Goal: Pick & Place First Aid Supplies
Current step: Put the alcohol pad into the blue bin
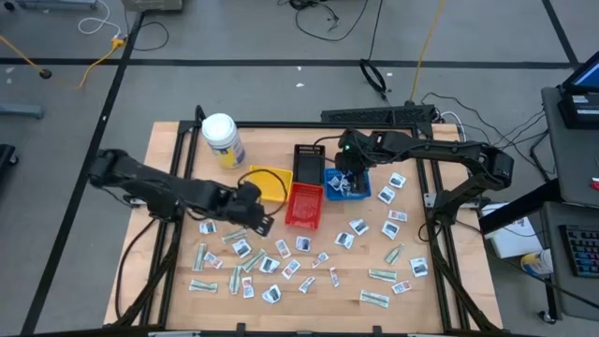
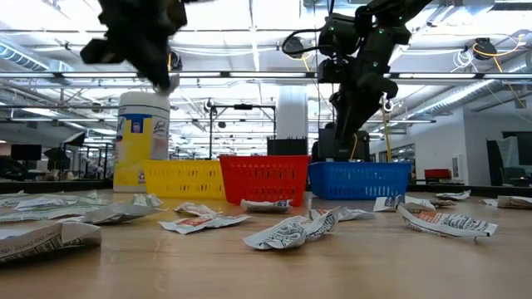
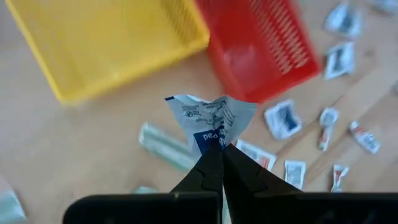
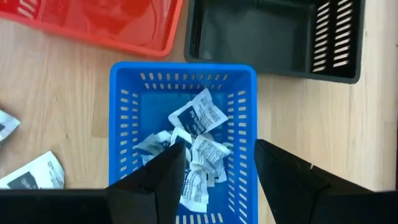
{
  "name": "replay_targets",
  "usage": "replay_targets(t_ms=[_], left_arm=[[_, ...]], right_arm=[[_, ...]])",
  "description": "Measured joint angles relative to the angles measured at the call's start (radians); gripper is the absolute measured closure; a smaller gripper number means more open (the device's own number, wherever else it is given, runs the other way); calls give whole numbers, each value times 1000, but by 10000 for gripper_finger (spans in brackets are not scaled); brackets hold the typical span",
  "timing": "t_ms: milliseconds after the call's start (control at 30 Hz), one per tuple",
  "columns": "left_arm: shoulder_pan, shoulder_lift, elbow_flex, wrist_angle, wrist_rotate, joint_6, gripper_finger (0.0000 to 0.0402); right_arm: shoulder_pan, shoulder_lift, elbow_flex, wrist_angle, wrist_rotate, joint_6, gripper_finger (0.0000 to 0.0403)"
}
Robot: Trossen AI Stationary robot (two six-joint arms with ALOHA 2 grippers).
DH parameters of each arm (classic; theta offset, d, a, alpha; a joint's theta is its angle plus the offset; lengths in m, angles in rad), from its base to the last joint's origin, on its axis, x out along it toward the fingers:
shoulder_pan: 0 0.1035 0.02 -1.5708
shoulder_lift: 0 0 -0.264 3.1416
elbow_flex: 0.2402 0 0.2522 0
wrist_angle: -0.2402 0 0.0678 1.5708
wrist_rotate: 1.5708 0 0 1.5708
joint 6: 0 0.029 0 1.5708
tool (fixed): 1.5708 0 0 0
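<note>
Small flat packets [image 1: 281, 267] lie scattered over the near half of the wooden table. My left gripper [image 3: 221, 149] hangs above the table near the yellow tray [image 1: 267, 183], shut on a white packet with blue print [image 3: 208, 118]. My right gripper [image 4: 217, 165] hovers open over the blue tray [image 4: 124, 124], which holds several crumpled packets [image 4: 199, 149]. Nothing sits between its fingers. In the high view the left gripper [image 1: 259, 222] shows left of the red tray [image 1: 304, 204], and the right gripper [image 1: 346, 181] shows over the blue tray. My left gripper pinches one edge of the white packet [image 3: 214, 140] between its two fingertips. The fingers slant downward from above. The packet is creased, sticks out beyond the fingertips and is lifted clear of the table.
Yellow, red and blue trays stand in a row at mid-table, with a black tray [image 1: 307, 164] behind the red one. A white jar with a yellow label [image 1: 222, 139] stands at the far left. More packets [image 1: 398, 220] lie to the right of the trays.
</note>
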Motion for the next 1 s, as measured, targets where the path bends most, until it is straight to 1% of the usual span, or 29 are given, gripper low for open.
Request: replay_targets(t_ms=[133,267,333,400,467,567,633,767,933,1000], left_arm=[[-15,-74,0,13,-99,152,401],[-32,-103,0,105,-214,365,401],[-24,-116,0,200,-234,482,401],[-5,-120,0,298,-228,604,401],[23,-120,0,396,-188,716,401],[74,-120,0,514,-97,858,401],[115,-120,0,589,-28,934,401],[191,-120,0,715,109,1044,401],[274,-110,1,808,283,1103,401],[291,-95,2,834,322,1114,401]], right_arm=[[0,0,0,47,-15,92,219],[0,-12,0,150,-130,194,224],[1,-25,0,226,-205,243,226],[2,-35,0,300,-274,287,226],[3,-54,-2,360,-317,329,225],[8,-83,2,490,-394,411,222],[20,-101,0,555,-446,452,220],[57,-138,-1,701,-501,522,220],[107,-154,0,900,-496,600,220],[122,-154,0,941,-470,603,220]])
